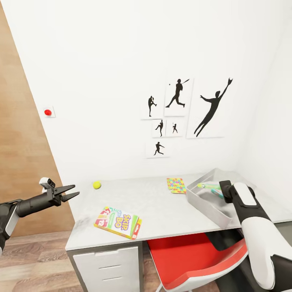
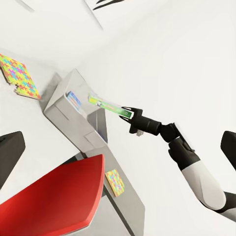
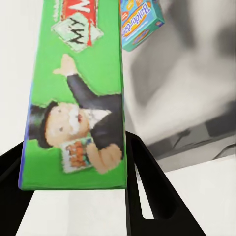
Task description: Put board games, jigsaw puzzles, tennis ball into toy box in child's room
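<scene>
Currently, head view: right gripper (image 1: pixel 219 190) is clamping a green game (image 1: pixel 209 186) over the bin (image 1: pixel 202 200), likely positioning it for a drop. Left gripper (image 1: pixel 71 192) is idling open off the table's (image 1: pixel 162 211) end. Skip-Bo game (image 1: pixel 117 222), ball (image 1: pixel 97 185) and puzzle (image 1: pixel 176 185) are sitting on the table.

Left wrist: green game (image 2: pixel 105 105) is hanging above the bin (image 2: pixel 66 105); second puzzle (image 2: pixel 115 182) is lying lower down.

Right wrist: green game (image 3: pixel 78 93) is showing a top-hat cartoon man; a teal game (image 3: pixel 141 22) is already lying inside.
</scene>
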`<state>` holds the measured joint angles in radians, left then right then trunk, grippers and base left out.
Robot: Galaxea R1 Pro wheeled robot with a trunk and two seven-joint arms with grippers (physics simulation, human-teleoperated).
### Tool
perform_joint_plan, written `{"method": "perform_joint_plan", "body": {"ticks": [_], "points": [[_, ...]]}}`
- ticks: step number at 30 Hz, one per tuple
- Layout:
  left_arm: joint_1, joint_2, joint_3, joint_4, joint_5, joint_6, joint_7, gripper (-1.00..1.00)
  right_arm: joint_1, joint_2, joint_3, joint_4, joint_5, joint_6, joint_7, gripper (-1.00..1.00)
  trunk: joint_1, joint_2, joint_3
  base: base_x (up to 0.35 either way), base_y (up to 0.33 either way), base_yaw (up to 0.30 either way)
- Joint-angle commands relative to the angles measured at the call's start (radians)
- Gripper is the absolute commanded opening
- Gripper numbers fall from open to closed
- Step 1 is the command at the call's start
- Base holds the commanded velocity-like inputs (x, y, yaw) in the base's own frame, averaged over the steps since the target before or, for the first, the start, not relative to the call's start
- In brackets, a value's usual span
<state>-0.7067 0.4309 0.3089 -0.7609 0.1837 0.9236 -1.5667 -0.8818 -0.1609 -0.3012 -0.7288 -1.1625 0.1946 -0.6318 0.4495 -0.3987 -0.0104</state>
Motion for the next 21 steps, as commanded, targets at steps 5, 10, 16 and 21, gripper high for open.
{"method": "perform_joint_plan", "body": {"ticks": [5, 10, 16, 21], "points": [[0.000, 0.000, 0.000, 0.000, 0.000, 0.011, -0.004, 1.00, 0.000, 0.002, -0.005, 0.001, -0.001, 0.002, 0.004, -1.00, 0.000, -0.001, -0.001, 0.000, 0.000, 0.000], [0.000, 0.000, 0.000, 0.000, 0.000, 0.011, -0.004, 1.00, 0.000, 0.001, -0.008, 0.002, -0.002, 0.003, 0.024, -1.00, 0.000, -0.001, -0.001, 0.008, 0.000, 0.000], [0.000, 0.000, 0.001, 0.000, 0.000, 0.011, -0.004, 1.00, 0.000, 0.001, -0.009, 0.005, -0.002, 0.003, 0.029, -1.00, 0.000, -0.001, -0.001, 0.053, 0.000, 0.000], [0.000, 0.000, -0.022, 0.000, 0.000, 0.011, -0.004, 1.00, 0.000, 0.001, -0.009, 0.027, -0.001, 0.003, 0.029, -1.00, 0.000, -0.001, -0.001, 0.109, 0.000, 0.000]]}}
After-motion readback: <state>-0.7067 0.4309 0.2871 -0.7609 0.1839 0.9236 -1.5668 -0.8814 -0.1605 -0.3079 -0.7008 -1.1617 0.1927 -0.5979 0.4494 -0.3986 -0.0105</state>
